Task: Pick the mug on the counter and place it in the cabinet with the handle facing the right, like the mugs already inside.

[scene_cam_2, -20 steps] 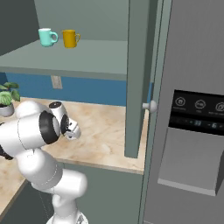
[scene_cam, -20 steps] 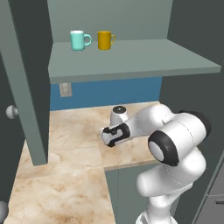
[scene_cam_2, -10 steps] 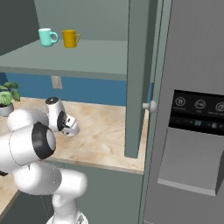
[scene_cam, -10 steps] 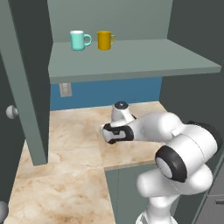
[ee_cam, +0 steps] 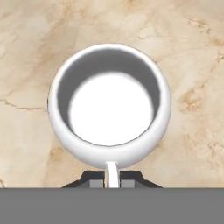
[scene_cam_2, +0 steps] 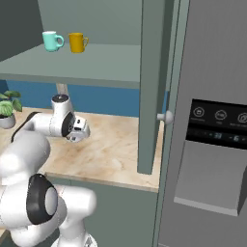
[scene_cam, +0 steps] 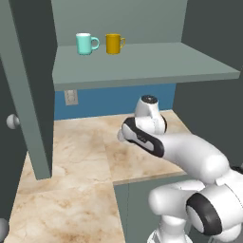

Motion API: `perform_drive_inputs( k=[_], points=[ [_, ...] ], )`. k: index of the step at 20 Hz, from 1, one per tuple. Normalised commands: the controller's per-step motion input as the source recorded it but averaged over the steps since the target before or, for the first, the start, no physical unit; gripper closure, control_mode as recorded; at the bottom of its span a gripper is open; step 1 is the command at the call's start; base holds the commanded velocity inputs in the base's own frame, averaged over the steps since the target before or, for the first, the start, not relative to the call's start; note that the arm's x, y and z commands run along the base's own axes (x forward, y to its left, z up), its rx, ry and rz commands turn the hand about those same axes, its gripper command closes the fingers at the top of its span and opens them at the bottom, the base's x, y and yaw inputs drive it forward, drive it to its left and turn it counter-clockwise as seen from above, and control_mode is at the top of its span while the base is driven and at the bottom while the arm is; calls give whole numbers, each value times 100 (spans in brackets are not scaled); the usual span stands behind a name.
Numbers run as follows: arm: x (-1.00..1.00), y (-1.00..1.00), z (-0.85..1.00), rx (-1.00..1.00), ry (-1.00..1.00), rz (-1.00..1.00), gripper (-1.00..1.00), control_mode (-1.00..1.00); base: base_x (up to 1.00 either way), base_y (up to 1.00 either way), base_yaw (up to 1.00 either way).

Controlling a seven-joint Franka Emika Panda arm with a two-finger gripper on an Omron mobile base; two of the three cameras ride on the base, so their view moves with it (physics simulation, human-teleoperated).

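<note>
My claw (ee_cam: 112, 181) is closed tight on the mug's handle (ee_cam: 112, 173): in the hand view the thin white loop runs straight down between the two dark tips, and the mug (ee_cam: 109, 116) sits directly ahead of them, mouth open toward the camera, with the counter (ee_cam: 192, 52) under it. I can't tell whether its base is touching the stone or just off it. So the handle points back along my hand, and however I turn the wrist turns the handle with it. From the base views the cabinet shelf (scene_cam: 142, 66) lies above and beyond the hand, teal mug (scene_cam: 85, 43) and yellow mug (scene_cam: 114, 43) side by side toward its left, handles to the right. I judge the lift needs a wrist turn to match them.
</note>
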Motion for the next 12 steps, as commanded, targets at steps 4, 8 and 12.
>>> perform_drive_inputs(
  k=[4, 8, 12],
  points=[
    [-54, -19, 75, -7, 0, 33, 100, -100, 0, 0, 0],
    [-65, -17, 70, -9, -2, 37, 100, -100, 0, 0, 0],
    [-43, -18, 67, 2, -17, 39, 100, -100, 0, 0, 0]
  ],
)
